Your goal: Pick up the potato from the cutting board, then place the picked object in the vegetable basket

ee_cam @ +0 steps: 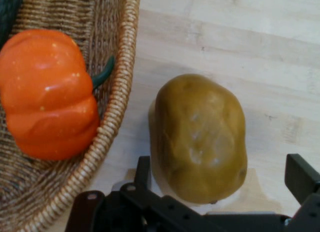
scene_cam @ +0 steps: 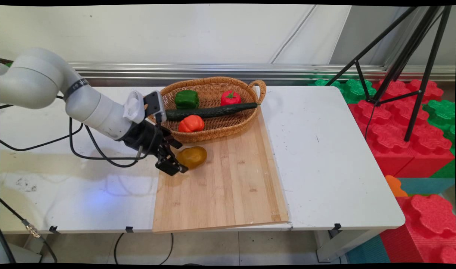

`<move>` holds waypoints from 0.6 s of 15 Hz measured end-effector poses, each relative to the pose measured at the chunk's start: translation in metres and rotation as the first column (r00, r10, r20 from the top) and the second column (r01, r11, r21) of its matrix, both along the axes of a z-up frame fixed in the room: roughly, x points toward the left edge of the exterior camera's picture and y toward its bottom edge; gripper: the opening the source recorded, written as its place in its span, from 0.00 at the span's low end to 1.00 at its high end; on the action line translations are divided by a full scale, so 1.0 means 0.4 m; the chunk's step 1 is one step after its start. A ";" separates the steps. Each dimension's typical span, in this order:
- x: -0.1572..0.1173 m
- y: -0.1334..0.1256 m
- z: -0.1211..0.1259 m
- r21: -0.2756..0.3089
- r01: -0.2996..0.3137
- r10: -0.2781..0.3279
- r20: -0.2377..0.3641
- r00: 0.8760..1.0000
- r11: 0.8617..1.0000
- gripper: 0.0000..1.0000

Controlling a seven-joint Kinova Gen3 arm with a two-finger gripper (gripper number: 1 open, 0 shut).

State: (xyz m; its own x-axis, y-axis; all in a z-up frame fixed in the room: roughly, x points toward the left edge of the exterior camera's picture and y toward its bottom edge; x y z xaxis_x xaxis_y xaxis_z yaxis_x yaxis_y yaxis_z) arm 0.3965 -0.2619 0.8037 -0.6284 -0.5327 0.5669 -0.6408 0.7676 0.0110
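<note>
- Potato [ee_cam: 200, 137] lies on cutting board [scene_cam: 228, 179], just ahead of the spread fingers [ee_cam: 301, 176] of the hand [scene_cam: 174, 164], unclamped.
- Orange pepper [ee_cam: 47, 92] rests inside wicker basket [ee_cam: 117, 107], just beside the potato.

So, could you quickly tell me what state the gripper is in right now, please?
Gripper: open, holding nothing; its fingers hang just short of the potato on the cutting board.
</note>
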 end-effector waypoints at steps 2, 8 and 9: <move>-0.006 -0.002 -0.010 -0.007 0.000 0.000 0.005 1.000 1.000 1.00; -0.020 -0.007 -0.026 -0.028 0.005 -0.005 0.012 1.000 1.000 0.00; -0.021 -0.008 -0.029 -0.031 0.007 -0.006 0.014 1.000 0.999 0.00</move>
State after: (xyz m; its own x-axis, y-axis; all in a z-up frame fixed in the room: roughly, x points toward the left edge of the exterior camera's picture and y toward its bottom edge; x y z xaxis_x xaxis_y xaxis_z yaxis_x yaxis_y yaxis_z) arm 0.3883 -0.2651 0.7922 -0.6398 -0.5107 0.5743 -0.6356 0.7717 -0.0218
